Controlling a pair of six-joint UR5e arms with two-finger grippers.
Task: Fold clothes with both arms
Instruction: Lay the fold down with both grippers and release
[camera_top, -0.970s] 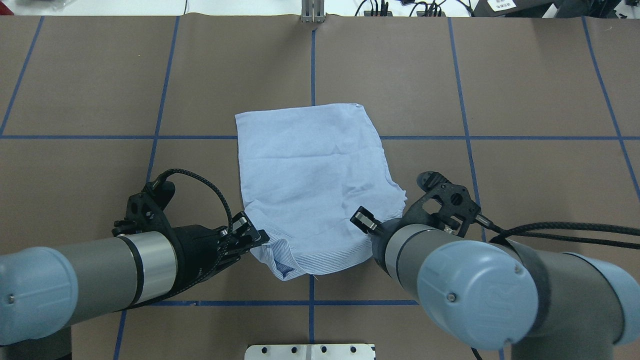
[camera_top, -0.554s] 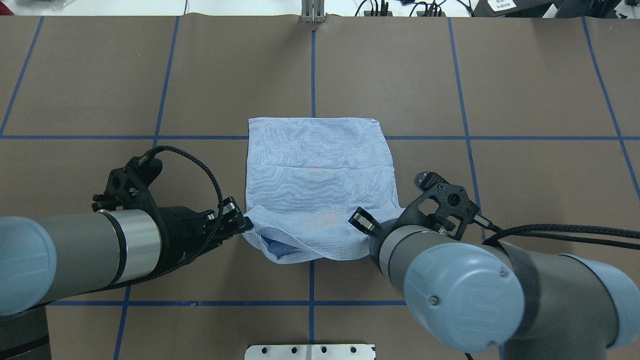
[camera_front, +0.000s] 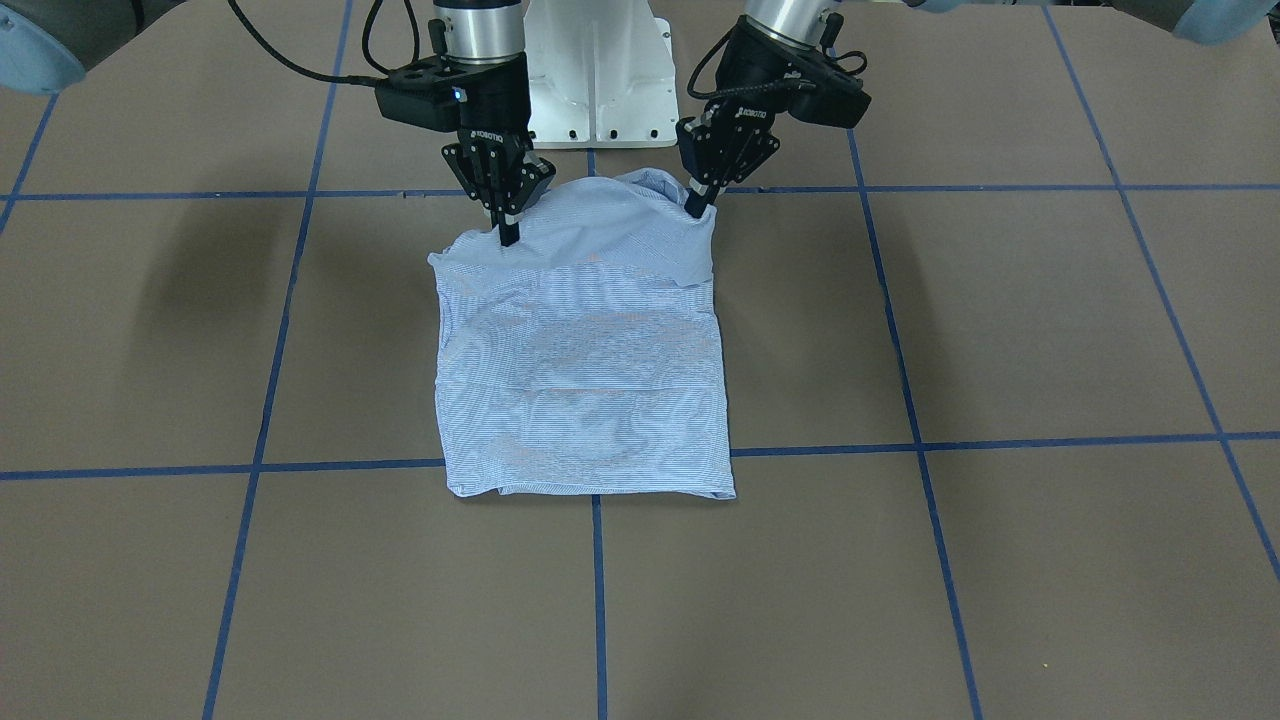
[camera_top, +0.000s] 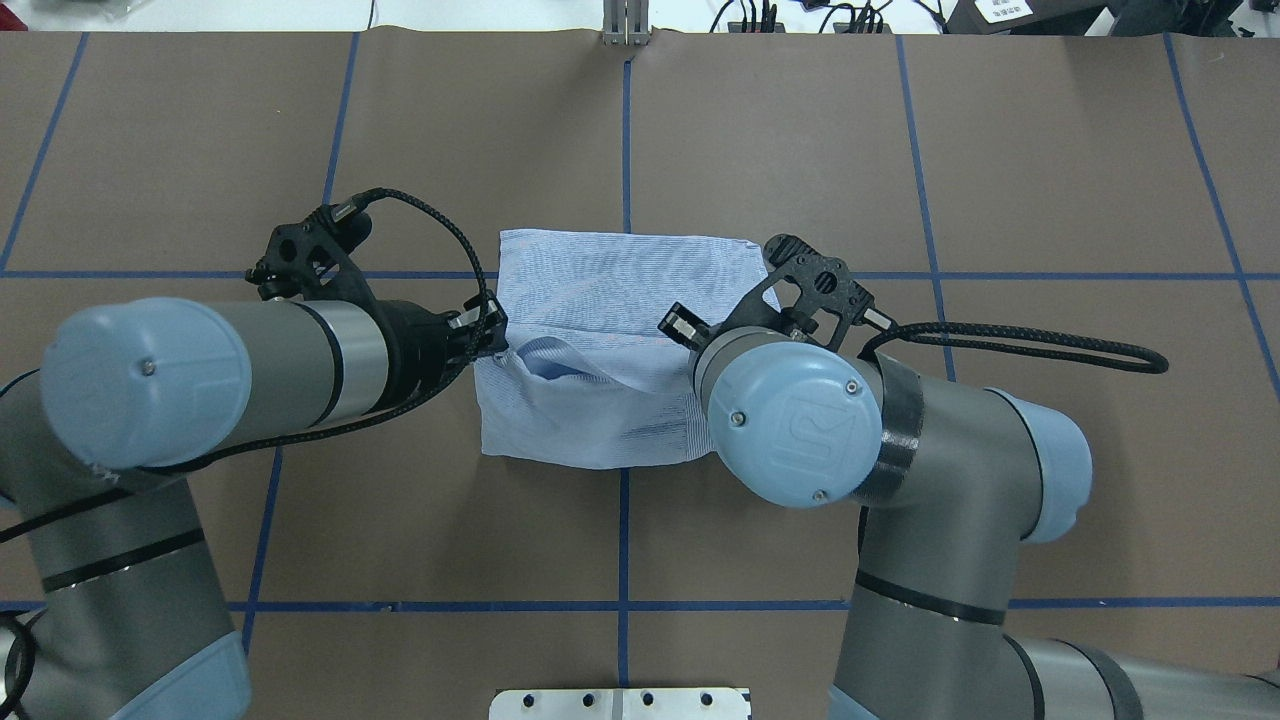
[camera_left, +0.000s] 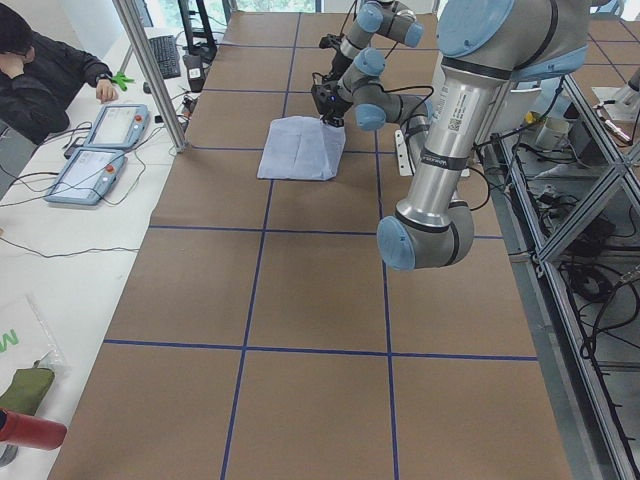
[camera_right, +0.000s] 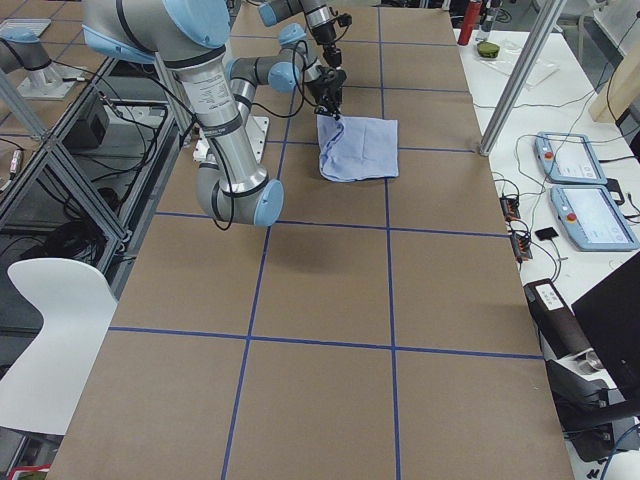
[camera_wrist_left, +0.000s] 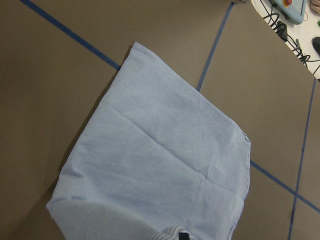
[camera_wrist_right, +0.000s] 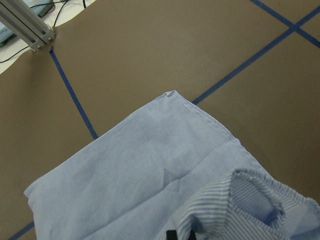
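Fold in progress. The shirt (camera_front: 585, 370), lying at the centre of the table (camera_front: 1000, 330), is held raised at its robot-side corners by the left gripper (camera_front: 697, 205) and the right gripper (camera_front: 508, 232), both with jaws clenched on cloth. Next, this edge is to be carried evenly to the far hem.

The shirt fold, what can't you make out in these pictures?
- Overhead: the right arm's own joint cap hides the right gripper.
- Wrist views: the bottom edge cuts off both grips on the shirt.
- Side views: the left gripper and right gripper are too small to judge.
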